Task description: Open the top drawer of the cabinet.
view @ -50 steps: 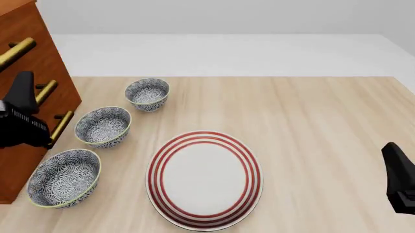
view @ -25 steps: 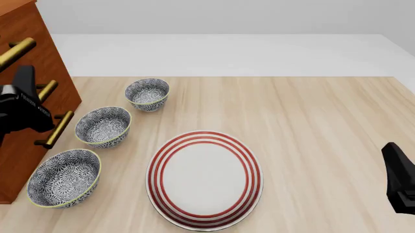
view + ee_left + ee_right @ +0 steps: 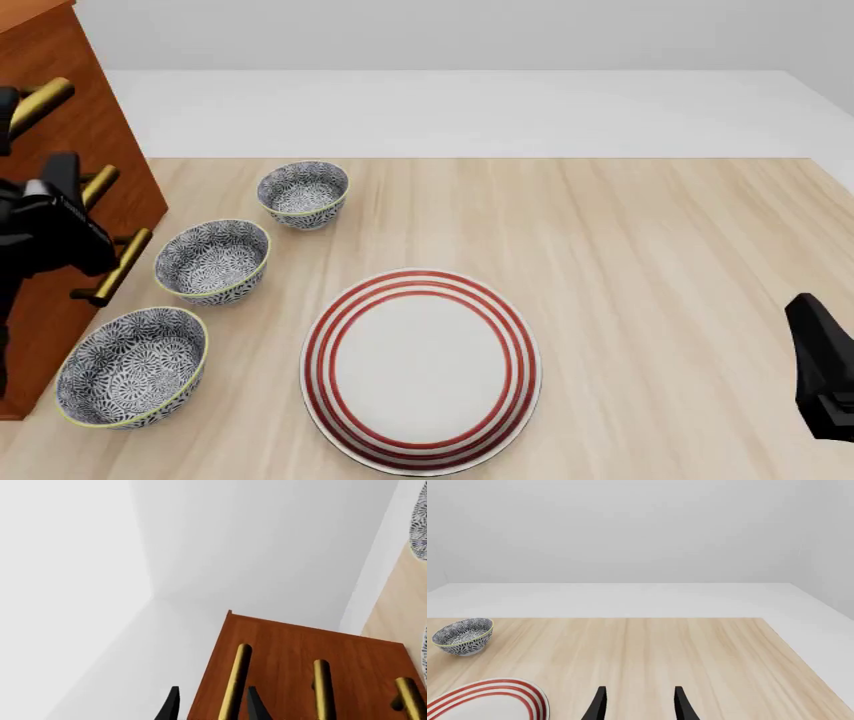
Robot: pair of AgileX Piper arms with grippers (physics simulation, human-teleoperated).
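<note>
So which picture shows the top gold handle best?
The left wrist view: the top handle runs long and clear between the left gripper's fingertips. The front view catches only its end at the picture's edge. The right wrist view misses the cabinet entirely.

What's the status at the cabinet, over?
Left gripper open, fingers straddling the top drawer's handle, not yet closed. Right gripper open, idle over the table. Top drawer looks shut. Nothing blocking the cabinet front.

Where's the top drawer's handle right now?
Front view, far left: the top drawer's handle juts from the cabinet, just above the left gripper.
</note>
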